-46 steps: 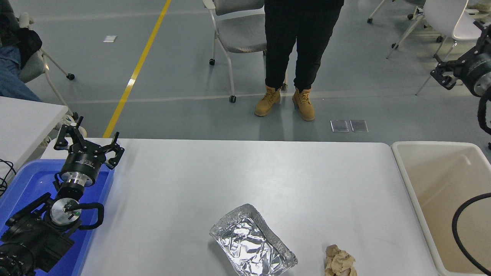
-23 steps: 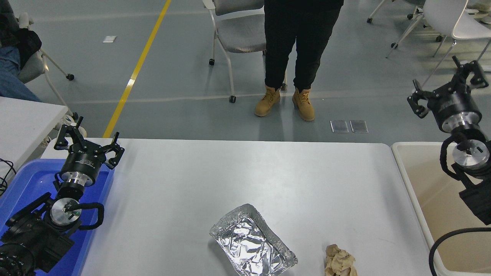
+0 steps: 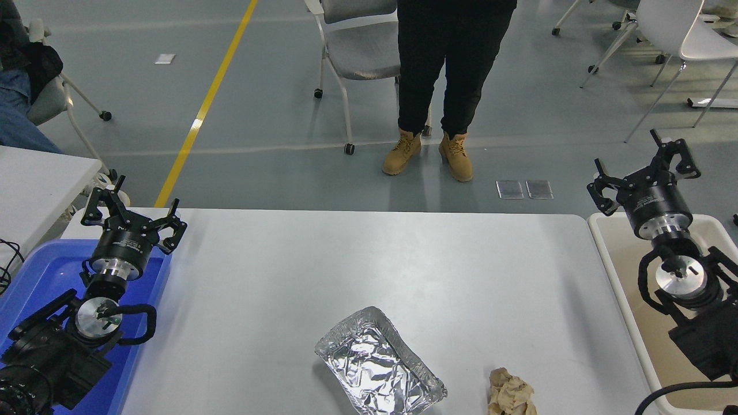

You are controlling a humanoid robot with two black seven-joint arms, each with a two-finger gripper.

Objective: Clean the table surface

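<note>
Head view: the surface [image 3: 346, 259] fills the middle, and I see most of it bare. A foil tray [image 3: 380, 362] and a crumpled wad [image 3: 511, 393] sit near its near edge, apart. My right end effector [image 3: 643, 173] hangs over the tub [image 3: 605, 242] at the right edge, fingers spread, empty. My left end effector [image 3: 131, 211] is parked over the blue bin [image 3: 40, 271], also spread.
</note>
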